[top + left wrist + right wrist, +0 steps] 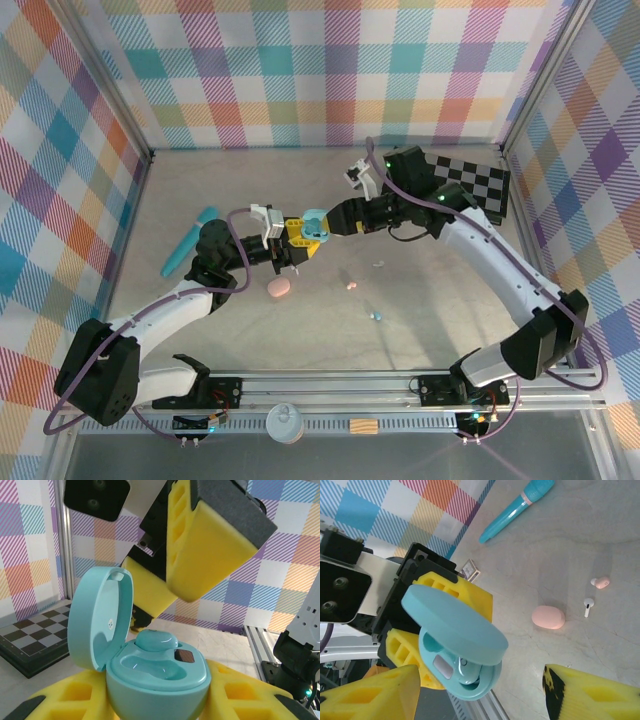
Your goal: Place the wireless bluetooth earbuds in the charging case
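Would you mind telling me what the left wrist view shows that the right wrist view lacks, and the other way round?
Left wrist view: a light-blue earbud seated in the open teal charging case, and a checkerboard mat off to one side.
Right wrist view: on the table, a closed pink case, a pink earbud, a white earbud and a teal tube.
Both: that charging case, clamped between the yellow left fingers.
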